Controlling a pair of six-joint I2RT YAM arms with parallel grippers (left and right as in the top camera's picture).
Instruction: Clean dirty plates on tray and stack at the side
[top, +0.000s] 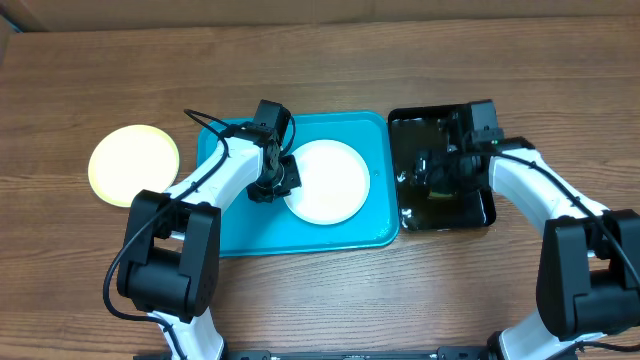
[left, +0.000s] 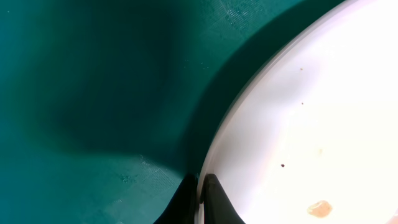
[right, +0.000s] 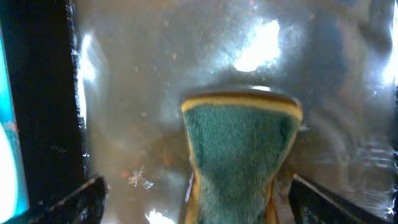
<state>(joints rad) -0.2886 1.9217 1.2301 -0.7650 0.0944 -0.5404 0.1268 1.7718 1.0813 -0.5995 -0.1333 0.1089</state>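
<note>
1. Furthest left I see the yellow-green plate (top: 133, 165). It lies flat on the wooden surface (top: 320, 60), outside the turquoise tray (top: 300, 238) and apart from its left rim.
2. The left tool (top: 268, 185) reaches into the turquoise tray at the left edge of the white plate (top: 330, 182). In the left wrist view its dark fingers (left: 221, 208) are pressed together with the plate's rim pinched between them, so I read it as clamped on the white plate.
3. The white plate sits inside the turquoise tray, right of its middle. Close up I see a small orange-brown smear (left: 320, 208) and a few dark specks on its face.
4. Just right of the turquoise tray, nearly touching it, stands the glossy black tray (top: 470, 215). Its floor looks wet and throws back glare.
5. The right tool (top: 440, 165) hangs over the black tray with its jaws spread wide and gripping nothing. In the right wrist view a green sponge (right: 239, 155) with a yellow edge lies on the tray floor between the two fingers, with a gap on either side of it.
</note>
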